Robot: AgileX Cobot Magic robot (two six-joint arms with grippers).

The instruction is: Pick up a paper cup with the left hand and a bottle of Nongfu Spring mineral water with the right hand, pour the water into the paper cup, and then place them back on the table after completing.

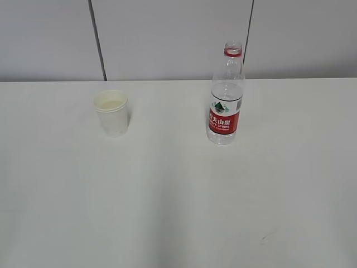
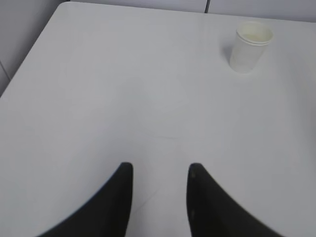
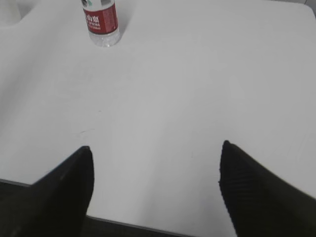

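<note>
A white paper cup (image 1: 113, 113) stands upright on the white table (image 1: 178, 195), left of centre; it shows in the left wrist view (image 2: 249, 45) at the upper right. A clear Nongfu Spring bottle (image 1: 226, 95) with a red label, uncapped, stands upright right of centre, with water (image 1: 226, 92) up to its shoulder. Its lower part shows in the right wrist view (image 3: 101, 22). My left gripper (image 2: 159, 170) is open and empty, far from the cup. My right gripper (image 3: 155, 148) is wide open and empty at the table's near edge. Neither arm shows in the exterior view.
A grey panelled wall (image 1: 167, 33) stands behind the table. The table's left edge and far corner (image 2: 61, 7) show in the left wrist view. The table's near edge (image 3: 148, 227) shows in the right wrist view.
</note>
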